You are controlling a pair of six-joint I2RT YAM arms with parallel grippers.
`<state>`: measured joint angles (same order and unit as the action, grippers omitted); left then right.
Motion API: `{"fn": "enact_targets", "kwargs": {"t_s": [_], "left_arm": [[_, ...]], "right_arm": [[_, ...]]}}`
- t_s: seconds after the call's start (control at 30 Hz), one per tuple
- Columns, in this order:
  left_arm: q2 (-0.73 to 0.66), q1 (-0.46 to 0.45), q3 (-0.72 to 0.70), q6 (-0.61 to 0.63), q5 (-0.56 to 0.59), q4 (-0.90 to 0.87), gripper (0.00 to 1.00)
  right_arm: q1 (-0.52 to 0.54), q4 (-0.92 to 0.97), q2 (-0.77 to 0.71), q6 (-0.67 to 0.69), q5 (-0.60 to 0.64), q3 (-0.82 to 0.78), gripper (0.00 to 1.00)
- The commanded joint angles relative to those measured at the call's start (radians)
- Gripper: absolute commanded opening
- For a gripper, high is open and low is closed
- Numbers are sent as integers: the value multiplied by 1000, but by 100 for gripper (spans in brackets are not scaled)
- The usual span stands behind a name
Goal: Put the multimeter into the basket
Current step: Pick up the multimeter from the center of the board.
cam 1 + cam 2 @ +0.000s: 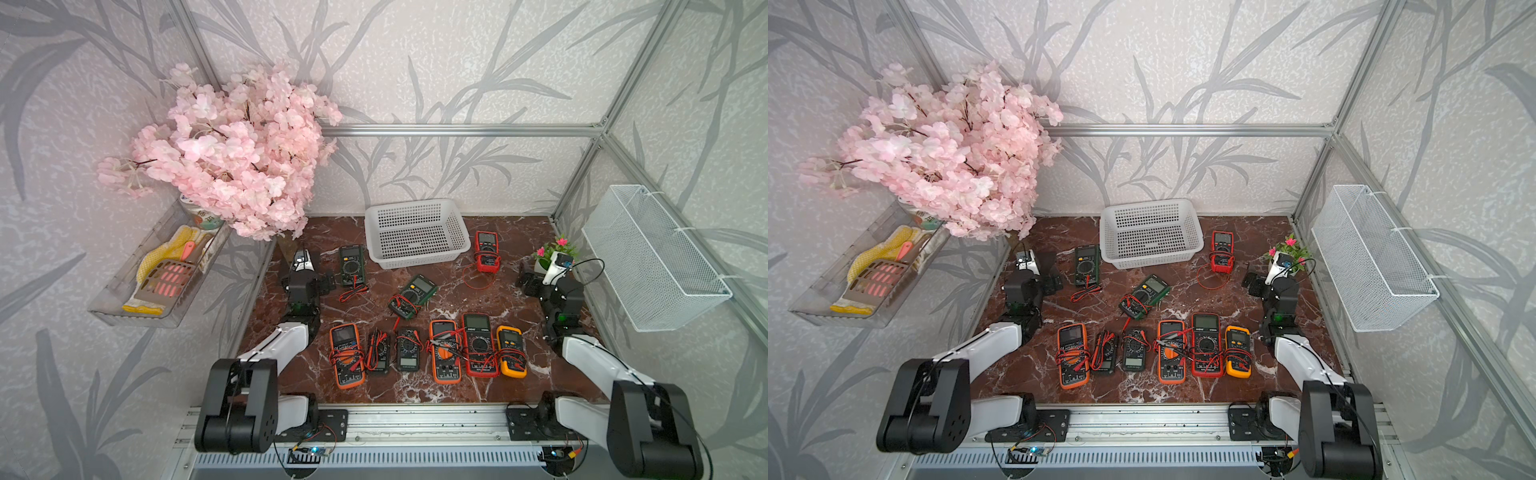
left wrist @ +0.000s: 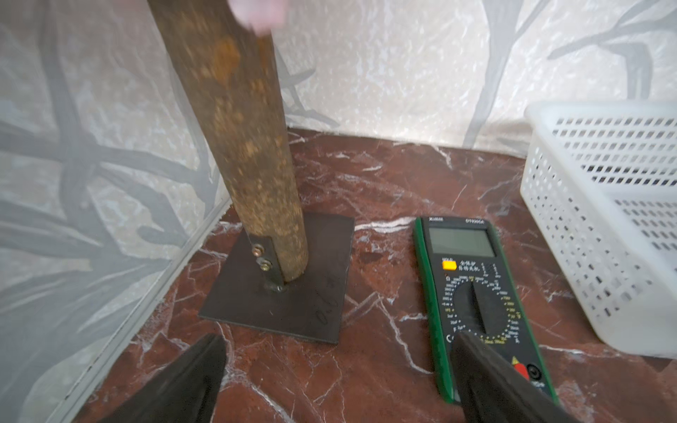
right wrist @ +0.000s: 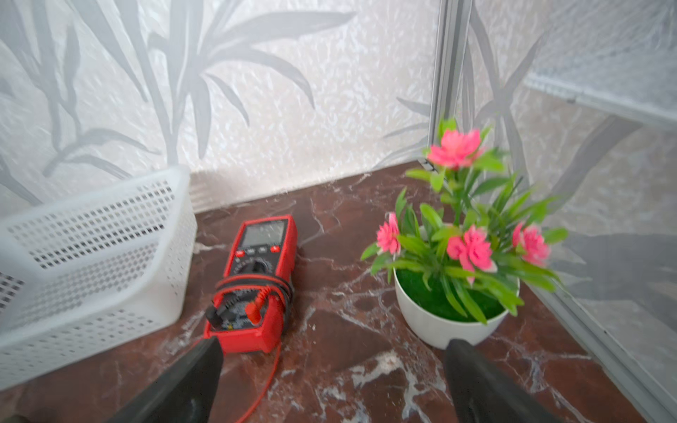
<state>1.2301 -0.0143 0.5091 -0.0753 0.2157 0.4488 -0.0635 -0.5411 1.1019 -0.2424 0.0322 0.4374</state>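
The white perforated basket (image 1: pixel 415 232) (image 1: pixel 1150 232) stands at the back middle of the marble table, with nothing in it. Several multimeters lie on the table: a green one (image 1: pixel 351 266) left of the basket, a red one (image 1: pixel 487 251) to its right, a tilted green one (image 1: pixel 413 296) in the middle, and a row near the front. My left gripper (image 2: pixel 339 337) is open and holds nothing, one finger above the green multimeter (image 2: pixel 472 293). My right gripper (image 3: pixel 334 343) is open and holds nothing, between the red multimeter (image 3: pixel 260 282) and a flower pot.
A pink blossom tree (image 1: pixel 232 153) on a rusty post (image 2: pixel 241 146) with a base plate fills the back left corner. A potted plant (image 3: pixel 458 285) stands in the back right corner. A wire-mesh basket (image 1: pixel 652 257) and a clear tray (image 1: pixel 158 274) hang on the side walls.
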Motion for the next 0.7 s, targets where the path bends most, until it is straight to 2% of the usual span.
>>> {"fn": "enact_targets", "kwargs": {"t_s": [0.0, 0.03, 0.1, 0.23, 0.5, 0.67], "left_arm": [[-97, -16, 62, -26, 25, -219, 100], [-124, -19, 83, -41, 37, -261, 100], [-169, -23, 116, -70, 45, -323, 100], [-222, -25, 178, -151, 49, -442, 100], [-231, -48, 302, -215, 14, -652, 100], [-192, -69, 390, -255, -4, -764, 100]], "right_arm": [[3, 249, -74, -165, -45, 86, 99], [1, 304, -87, -198, -62, 126, 99], [1, 422, -74, -183, -131, 223, 100], [2, 678, 24, -149, -216, 438, 100], [12, 1005, 199, -125, -184, 705, 100], [60, 1289, 384, -81, -65, 927, 100]]}}
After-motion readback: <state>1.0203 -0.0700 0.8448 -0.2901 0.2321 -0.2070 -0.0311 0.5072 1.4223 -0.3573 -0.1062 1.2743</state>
